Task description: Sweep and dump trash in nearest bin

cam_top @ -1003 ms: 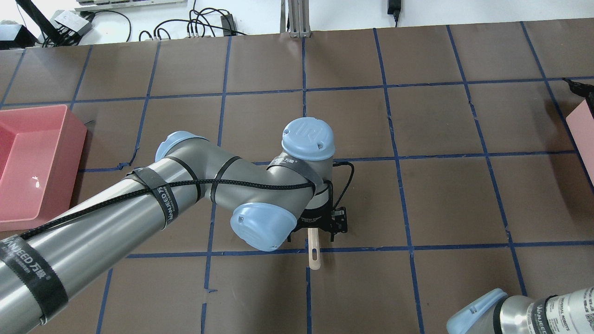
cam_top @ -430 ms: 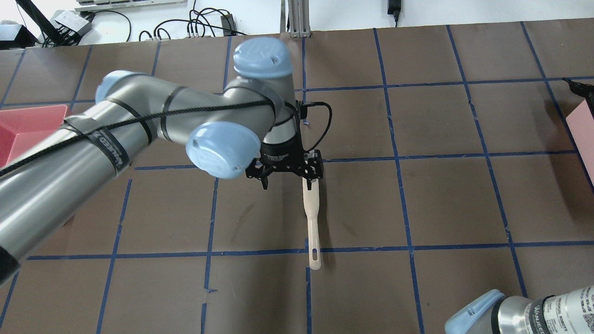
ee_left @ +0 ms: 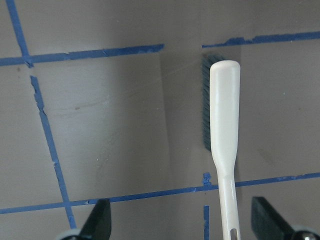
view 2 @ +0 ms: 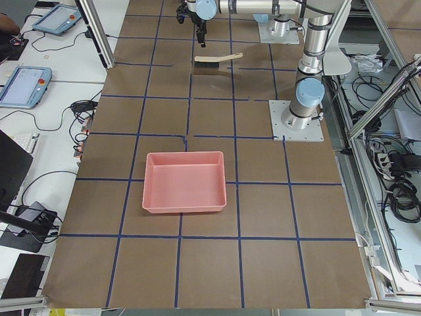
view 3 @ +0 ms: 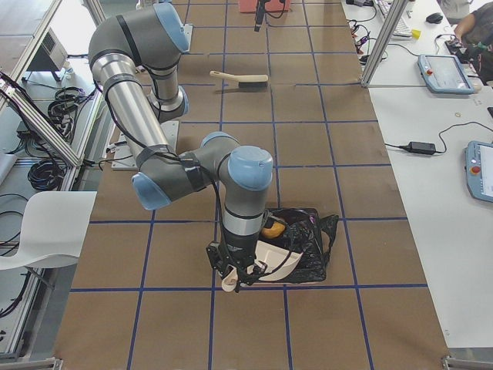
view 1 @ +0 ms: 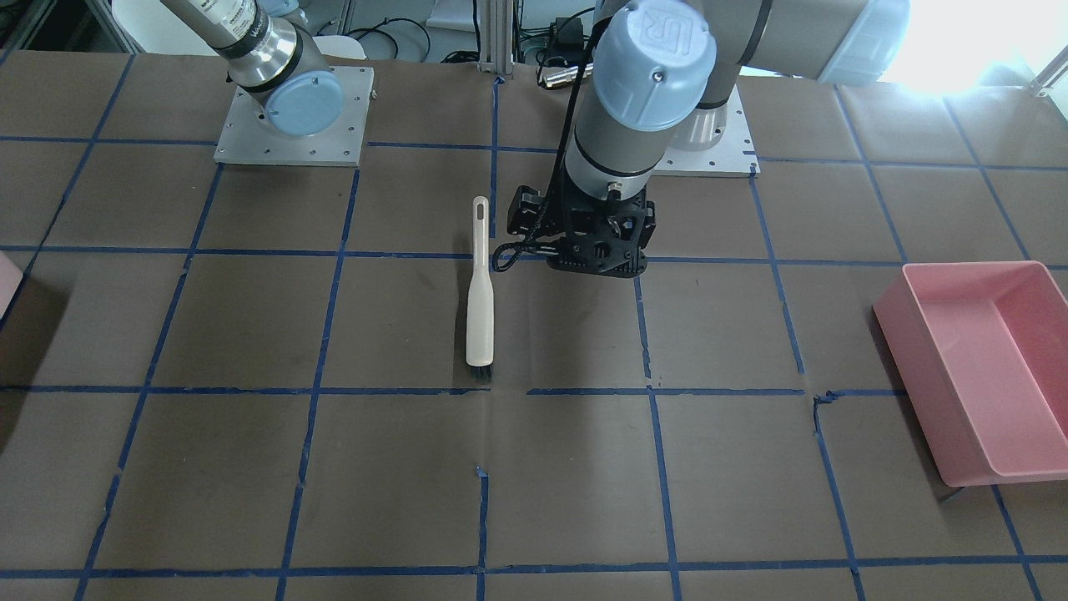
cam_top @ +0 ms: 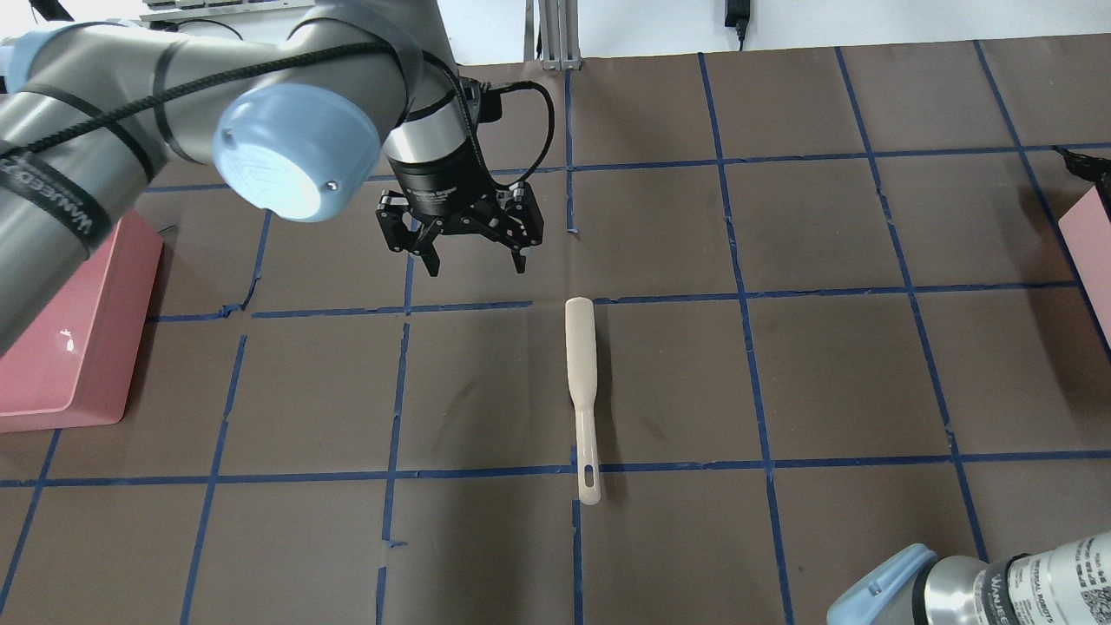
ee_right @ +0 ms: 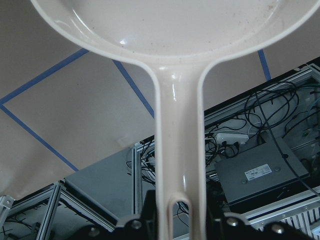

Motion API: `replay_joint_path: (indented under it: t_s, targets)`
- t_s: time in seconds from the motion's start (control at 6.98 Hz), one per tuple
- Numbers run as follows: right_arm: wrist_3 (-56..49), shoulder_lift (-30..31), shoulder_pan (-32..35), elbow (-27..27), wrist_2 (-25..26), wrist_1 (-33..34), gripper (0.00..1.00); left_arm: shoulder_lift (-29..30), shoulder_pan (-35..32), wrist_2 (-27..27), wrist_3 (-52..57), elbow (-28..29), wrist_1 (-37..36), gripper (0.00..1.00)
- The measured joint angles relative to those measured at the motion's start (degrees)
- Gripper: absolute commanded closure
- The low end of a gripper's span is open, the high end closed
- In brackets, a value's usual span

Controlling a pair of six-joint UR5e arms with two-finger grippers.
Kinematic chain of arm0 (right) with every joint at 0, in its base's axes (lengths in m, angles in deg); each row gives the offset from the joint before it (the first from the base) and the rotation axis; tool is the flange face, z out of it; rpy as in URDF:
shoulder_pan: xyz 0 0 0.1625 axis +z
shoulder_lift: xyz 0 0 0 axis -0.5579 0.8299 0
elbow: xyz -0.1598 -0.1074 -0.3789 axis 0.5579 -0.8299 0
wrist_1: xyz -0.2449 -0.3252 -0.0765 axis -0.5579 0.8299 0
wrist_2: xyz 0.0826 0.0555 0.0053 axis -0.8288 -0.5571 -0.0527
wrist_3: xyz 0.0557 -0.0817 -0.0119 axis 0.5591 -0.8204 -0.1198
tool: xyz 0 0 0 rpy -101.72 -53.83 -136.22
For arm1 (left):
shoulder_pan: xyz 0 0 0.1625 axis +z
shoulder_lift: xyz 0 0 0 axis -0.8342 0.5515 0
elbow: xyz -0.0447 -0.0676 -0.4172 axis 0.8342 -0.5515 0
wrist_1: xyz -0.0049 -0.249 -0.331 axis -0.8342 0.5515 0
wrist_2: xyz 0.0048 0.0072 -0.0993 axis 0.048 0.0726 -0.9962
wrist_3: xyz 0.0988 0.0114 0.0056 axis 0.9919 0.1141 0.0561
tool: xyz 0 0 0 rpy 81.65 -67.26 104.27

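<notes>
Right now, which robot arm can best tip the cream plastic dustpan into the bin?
Right. The right gripper is shut on the dustpan at the black-bagged bin. The left gripper hangs open and empty near the cream long-handled brush.

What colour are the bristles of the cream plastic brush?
Dark grey bristles; left wrist view shows them best.

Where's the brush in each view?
Front-facing: brush at centre, bristles toward the camera.
Overhead: brush at centre, handle toward the bottom edge.
Exterior left: brush at top centre.
Exterior right: brush at top centre.
Left wrist: brush right of centre.
Right wrist: not in it; it shows the dustpan.
Shared landmark: deep-pink tub, in the exterior views.
</notes>
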Motion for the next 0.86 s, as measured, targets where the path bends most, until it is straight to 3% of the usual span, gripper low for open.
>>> replay_joint_path:
  t_s: [0.43, 0.86]
  targets:
    - [-0.86, 0.34, 2.76, 0.56, 1.42, 4.88, 0.98, -7.23, 2.82, -0.03, 7.46, -1.03, 1.26, 0.0]
    - [-2.49, 0.79, 3.92, 1.35, 1.91, 11.87, 0.98, -10.98, 2.96, 0.11, 7.75, -2.08, -2.5, 0.0]
